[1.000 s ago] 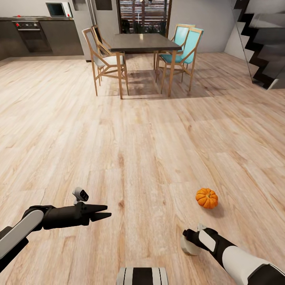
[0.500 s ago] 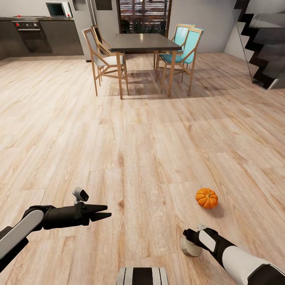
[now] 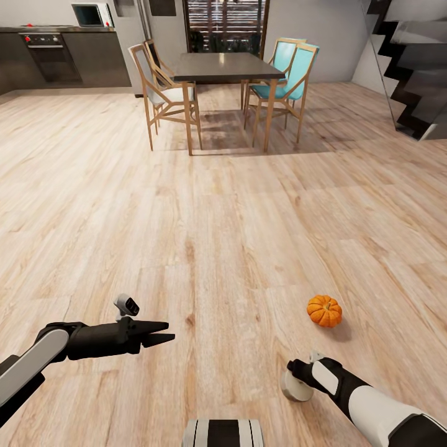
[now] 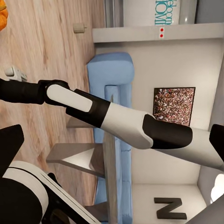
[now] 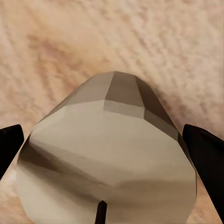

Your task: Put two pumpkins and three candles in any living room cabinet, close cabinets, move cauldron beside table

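Pale oak floor [image 3: 217,248] runs out ahead of me toward twelve o'clock. At about eight o'clock my left hand [image 3: 162,332] hangs low over the boards, its dark fingers wide open and holding nothing; it has no part in this step and is best kept where it is, well apart from the work.

At about five o'clock my right hand [image 3: 298,375] reaches down over a candle [image 5: 109,149], a stubby cream one with a short dark wick. Through the right wrist camera the wax sits squarely between my two black fingertips [image 5: 205,158], one on each flank. Whether the pads press the wax or merely stand against it, I cannot tell.

I judge this to be the candle pickup. To do it well, I would keep the candle centred, close evenly from both sides low on its broad body instead of the tapering top, and lift straight up so it neither tips nor rolls away.

Just past the candle, at one o'clock from that hand, a pumpkin [image 3: 324,311] sits on the floor, near but not touching; my wrist should stay clear of it.
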Controlling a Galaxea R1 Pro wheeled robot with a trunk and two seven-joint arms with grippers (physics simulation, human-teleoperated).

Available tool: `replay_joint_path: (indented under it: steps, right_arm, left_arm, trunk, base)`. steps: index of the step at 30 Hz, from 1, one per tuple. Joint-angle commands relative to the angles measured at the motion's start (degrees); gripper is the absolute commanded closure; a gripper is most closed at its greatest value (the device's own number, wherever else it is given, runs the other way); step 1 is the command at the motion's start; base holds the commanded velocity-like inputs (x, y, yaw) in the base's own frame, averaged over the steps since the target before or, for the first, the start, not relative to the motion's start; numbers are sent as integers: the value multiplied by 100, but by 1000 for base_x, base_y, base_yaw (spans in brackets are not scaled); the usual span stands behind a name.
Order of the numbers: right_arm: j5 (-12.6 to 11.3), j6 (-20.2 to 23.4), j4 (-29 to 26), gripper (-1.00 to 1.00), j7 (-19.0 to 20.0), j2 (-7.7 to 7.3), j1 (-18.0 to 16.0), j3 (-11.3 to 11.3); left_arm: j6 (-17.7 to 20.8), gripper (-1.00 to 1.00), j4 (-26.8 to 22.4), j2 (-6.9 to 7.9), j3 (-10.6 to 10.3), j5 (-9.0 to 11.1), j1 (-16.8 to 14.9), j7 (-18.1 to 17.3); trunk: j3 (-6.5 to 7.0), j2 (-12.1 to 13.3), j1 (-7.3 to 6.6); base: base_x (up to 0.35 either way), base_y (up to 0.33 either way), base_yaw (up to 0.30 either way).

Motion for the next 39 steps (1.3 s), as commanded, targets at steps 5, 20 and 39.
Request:
replay_joint_path:
  steps: [5,20,39]
  right_arm:
    - [-74,25,-16,100,-43,-6,2,53]
    - [-74,8,-17,100,-43,-6,2,53]
    - [-63,43,-21,100,-43,-6,0,53]
  left_arm:
    - [13,-100,-1,4,-10,2,-7,-22]
    - [13,-100,-6,4,-11,36,-2,-23]
    - [4,-100,21,-2,8,2,-8,-2]
  trunk:
    - [-4,-1,-1]
    - [62,3,-8]
    - [483,28,-57]
  base:
    - [0,0,0]
    - [0,0,0]
    - [-12,0,0]
